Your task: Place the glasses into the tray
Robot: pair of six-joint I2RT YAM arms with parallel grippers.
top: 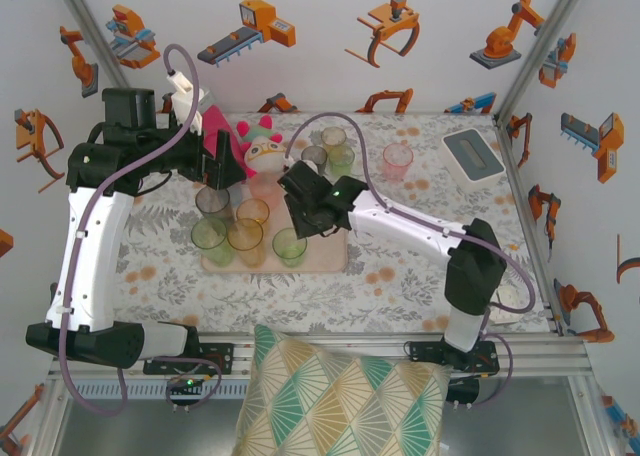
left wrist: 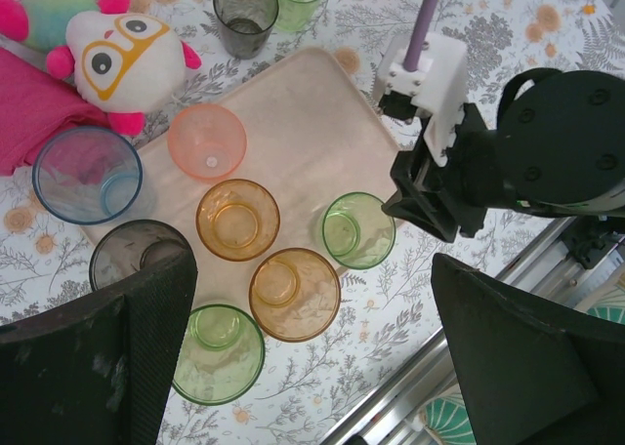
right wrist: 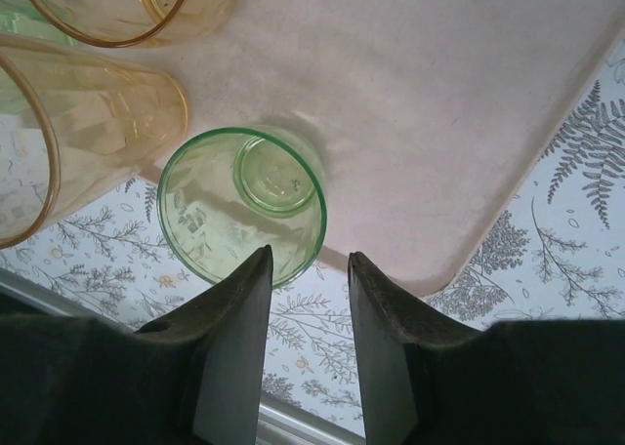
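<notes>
Now the floral desk (top: 400, 266) carries the beige-pink tray (left wrist: 322, 142), where several tinted glasses (left wrist: 237, 219) stand upright, one green tumbler (right wrist: 244, 206) near its edge. The left tool (left wrist: 312, 308) hovers above them, fingers wide apart. The right tool (right wrist: 308, 260) is just beside the green tumbler, fingers apart and holding nothing.

A: What colour is the tray (left wrist: 303, 123)?
B: Beige-pink. There's an amber tumbler (left wrist: 237, 219), green tumbler (left wrist: 358, 230), pink tumbler (left wrist: 206, 141), blue tumbler (left wrist: 88, 174) and grey tumbler (left wrist: 246, 11).
A: And the bench (left wrist: 488, 35)?
B: White, with grey ferns and orange flowers.
</notes>
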